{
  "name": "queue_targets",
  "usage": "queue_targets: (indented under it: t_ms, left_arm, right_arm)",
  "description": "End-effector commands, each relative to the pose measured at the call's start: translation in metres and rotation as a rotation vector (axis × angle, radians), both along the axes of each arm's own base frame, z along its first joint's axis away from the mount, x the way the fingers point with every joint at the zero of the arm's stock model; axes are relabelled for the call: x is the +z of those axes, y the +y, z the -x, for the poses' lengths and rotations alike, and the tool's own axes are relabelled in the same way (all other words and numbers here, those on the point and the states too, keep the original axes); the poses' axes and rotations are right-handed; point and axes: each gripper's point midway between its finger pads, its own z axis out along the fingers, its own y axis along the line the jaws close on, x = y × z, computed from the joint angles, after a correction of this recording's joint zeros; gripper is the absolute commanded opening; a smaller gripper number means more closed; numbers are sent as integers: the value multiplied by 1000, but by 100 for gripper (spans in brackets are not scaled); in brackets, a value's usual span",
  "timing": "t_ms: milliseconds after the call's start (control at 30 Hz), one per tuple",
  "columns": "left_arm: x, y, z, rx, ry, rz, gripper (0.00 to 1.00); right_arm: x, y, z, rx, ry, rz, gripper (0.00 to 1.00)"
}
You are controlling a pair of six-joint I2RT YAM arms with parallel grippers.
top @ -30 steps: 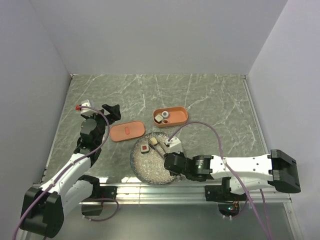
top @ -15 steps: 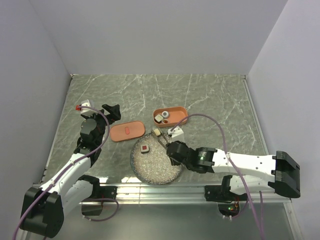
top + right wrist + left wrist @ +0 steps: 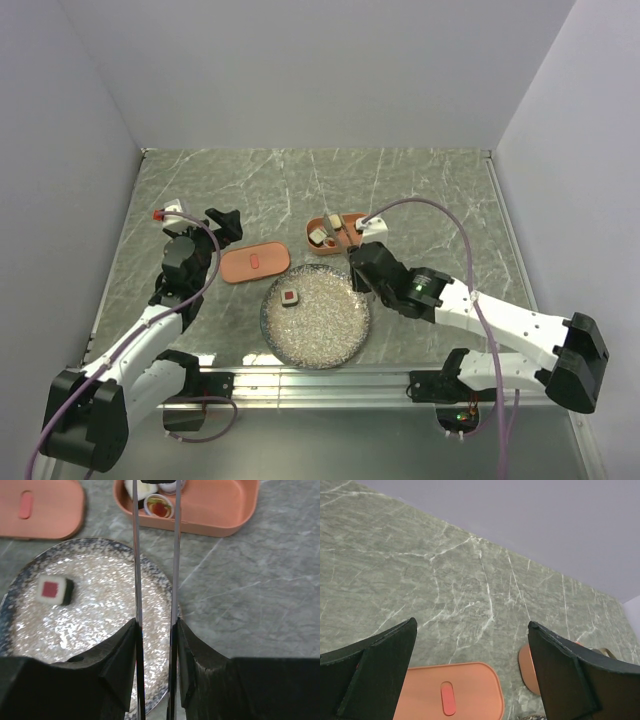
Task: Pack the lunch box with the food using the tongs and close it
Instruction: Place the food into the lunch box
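Observation:
The salmon lunch box (image 3: 362,226) (image 3: 210,510) lies behind the speckled plate (image 3: 330,335) (image 3: 100,615), and its flat lid (image 3: 255,263) (image 3: 470,690) rests to its left. My right gripper (image 3: 362,258) (image 3: 156,625) is shut on the tongs (image 3: 135,555), whose two arms reach over the box's left end. A cream piece of food (image 3: 334,220) sits at the tong tips, cut off at the top edge of the right wrist view. A small dish with something red in it lies in the box. One red-topped piece (image 3: 291,298) (image 3: 54,590) stays on the plate. My left gripper (image 3: 222,222) (image 3: 472,624) hangs open above the lid, holding nothing.
White walls close in the marble table on the left, back and right. The right arm's cable (image 3: 440,215) arches over the table to the right of the box. The metal rail (image 3: 320,378) with both arm bases runs along the near edge.
The right arm swung from over the plate back to the lunch box, carrying the cream piece in the tongs. One piece stays on the plate. The left arm has not moved.

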Motion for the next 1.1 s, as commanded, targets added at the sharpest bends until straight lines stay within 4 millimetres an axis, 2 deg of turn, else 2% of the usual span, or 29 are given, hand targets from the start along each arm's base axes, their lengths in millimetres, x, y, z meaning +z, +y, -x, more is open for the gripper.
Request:
queue_targets:
  t_ms: [0,167,367,700,1067]
  left_arm:
    - [15,3,-5,20,-43,14,100]
    - [14,3,-6,20,-42,14,99]
    - [12,3,-7,18,-36,9,99]
    - [12,2,-8,15,-35,11,99]
    - [9,0,-10,7,-26,7,99]
  right_arm:
    - [16,6,-23,-12,-43,-34,26]
    - [5,-7,-35,-53,-20,-20,26]
    - [-2,-21,-40,-76,-8,-29,26]
    - [-28,-20,-48,-69,48,1,26]
    - [-36,-23,-49,-82,68,15,26]
